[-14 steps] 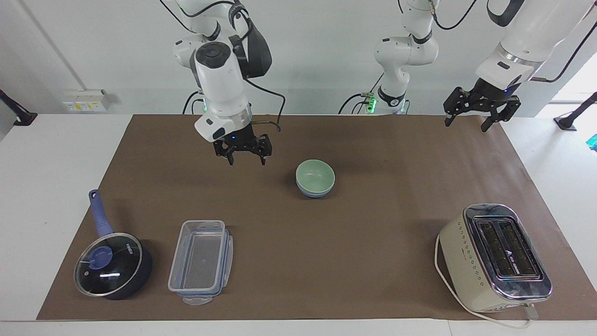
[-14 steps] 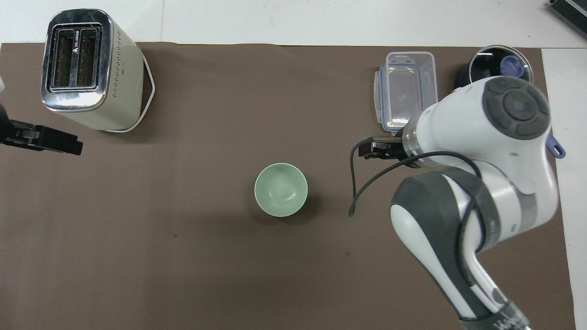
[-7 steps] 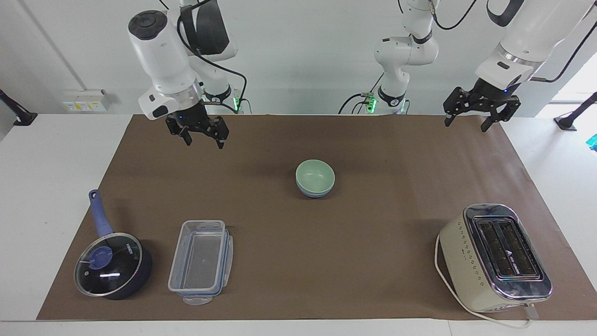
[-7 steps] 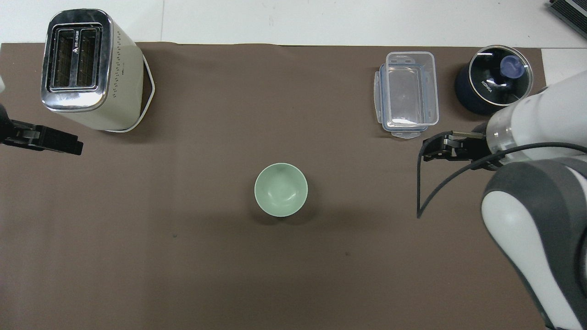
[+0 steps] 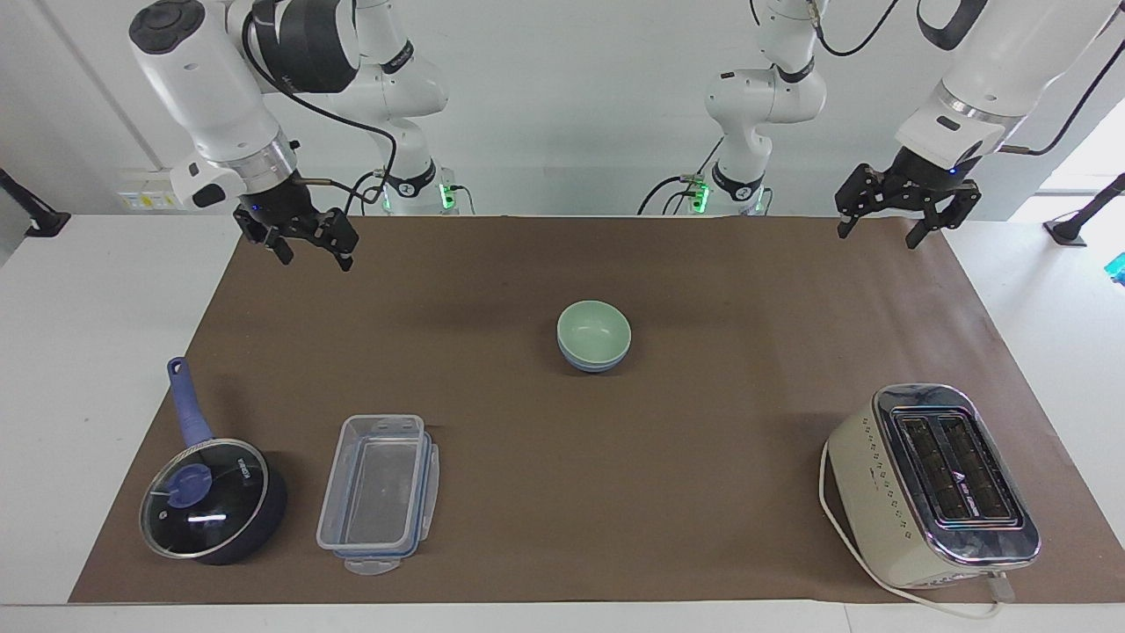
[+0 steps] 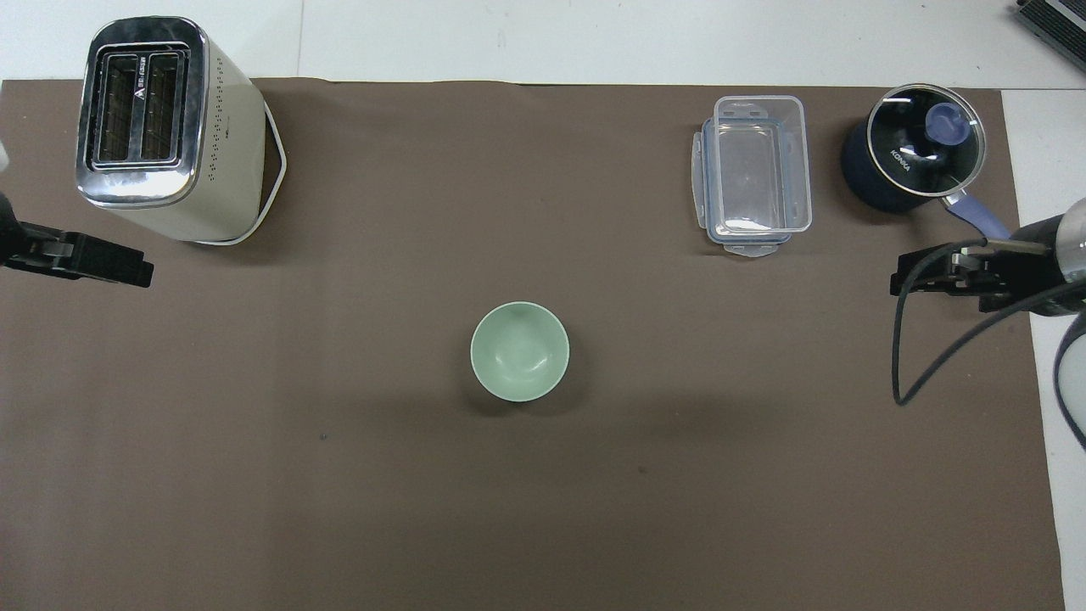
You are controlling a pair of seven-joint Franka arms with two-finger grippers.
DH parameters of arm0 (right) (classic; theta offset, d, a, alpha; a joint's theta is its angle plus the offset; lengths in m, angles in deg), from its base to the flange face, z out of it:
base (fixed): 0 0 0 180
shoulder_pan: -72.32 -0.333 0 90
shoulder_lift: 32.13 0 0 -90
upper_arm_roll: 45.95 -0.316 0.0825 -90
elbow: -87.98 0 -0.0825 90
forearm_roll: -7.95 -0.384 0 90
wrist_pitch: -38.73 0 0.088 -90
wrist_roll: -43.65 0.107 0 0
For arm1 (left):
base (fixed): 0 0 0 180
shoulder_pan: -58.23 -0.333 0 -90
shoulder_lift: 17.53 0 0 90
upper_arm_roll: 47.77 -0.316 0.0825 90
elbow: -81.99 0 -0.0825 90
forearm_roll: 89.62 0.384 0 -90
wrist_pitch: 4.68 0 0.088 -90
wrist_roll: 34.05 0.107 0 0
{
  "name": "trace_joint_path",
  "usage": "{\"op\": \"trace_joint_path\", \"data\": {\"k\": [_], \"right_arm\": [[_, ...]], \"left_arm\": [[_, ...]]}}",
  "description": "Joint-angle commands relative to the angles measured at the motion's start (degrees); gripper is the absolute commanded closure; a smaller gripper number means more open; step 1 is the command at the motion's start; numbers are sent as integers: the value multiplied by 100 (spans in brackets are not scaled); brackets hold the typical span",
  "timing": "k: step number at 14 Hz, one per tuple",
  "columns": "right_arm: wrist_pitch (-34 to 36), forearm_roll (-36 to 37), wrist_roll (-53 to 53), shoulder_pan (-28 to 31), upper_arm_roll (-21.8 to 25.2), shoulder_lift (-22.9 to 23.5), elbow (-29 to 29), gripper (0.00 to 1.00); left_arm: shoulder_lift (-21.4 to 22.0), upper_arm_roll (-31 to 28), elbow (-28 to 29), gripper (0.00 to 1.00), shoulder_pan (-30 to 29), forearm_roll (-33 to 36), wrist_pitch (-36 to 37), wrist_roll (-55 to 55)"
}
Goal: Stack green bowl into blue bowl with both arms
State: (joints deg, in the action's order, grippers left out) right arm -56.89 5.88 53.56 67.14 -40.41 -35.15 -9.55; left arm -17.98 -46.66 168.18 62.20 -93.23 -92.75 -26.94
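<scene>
The green bowl (image 5: pixel 594 328) sat nested inside the blue bowl (image 5: pixel 594 361), whose rim and lower side only just peeped out beneath it in the facing view; from overhead the green one covered it altogether. The pair stood on the brown mat (image 5: pixel 721 457) about midway between the two ends of the table, well apart from everything else. As far as I could judge, the stacking was done and nothing was left but for the arms to stand clear.

Both arms were already away from the bowls. The right gripper (image 5: pixel 308 246) hung up in the air near the middle of the mat's side edge at its own end of the table, fingers spread and holding nothing. The left gripper (image 5: pixel 888 224) hung likewise near the middle of the mat's side edge at its own end, fingers apart and empty too.

The rest looked untouched: a lidded saucepan (image 5: pixel 211 501) and a clear plastic container (image 5: pixel 378 492) lay toward the right arm's end, farther from the robots than the bowls, and a toaster (image 5: pixel 932 488) stood toward the left arm's end
</scene>
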Motion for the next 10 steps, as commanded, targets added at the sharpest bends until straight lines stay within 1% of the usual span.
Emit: {"op": "trace_joint_path", "data": {"k": [1, 3, 5, 6, 10], "right_arm": [[664, 285, -277, 17, -71, 3, 715, 0], [1165, 347, -532, 9, -71, -15, 1103, 0], [1115, 295, -603, 43, -54, -259, 781, 0], [1089, 260, -708, 78, -36, -296, 727, 0], [1185, 321, -823, 88, -71, -296, 788, 0]], "left_arm": [[63, 39, 30, 0, -36, 79, 44, 36], [63, 39, 30, 0, -36, 79, 44, 36], [63, 39, 30, 0, -36, 79, 35, 36], [63, 39, 30, 0, -28, 79, 35, 36], [63, 39, 30, 0, -28, 79, 35, 36]]}}
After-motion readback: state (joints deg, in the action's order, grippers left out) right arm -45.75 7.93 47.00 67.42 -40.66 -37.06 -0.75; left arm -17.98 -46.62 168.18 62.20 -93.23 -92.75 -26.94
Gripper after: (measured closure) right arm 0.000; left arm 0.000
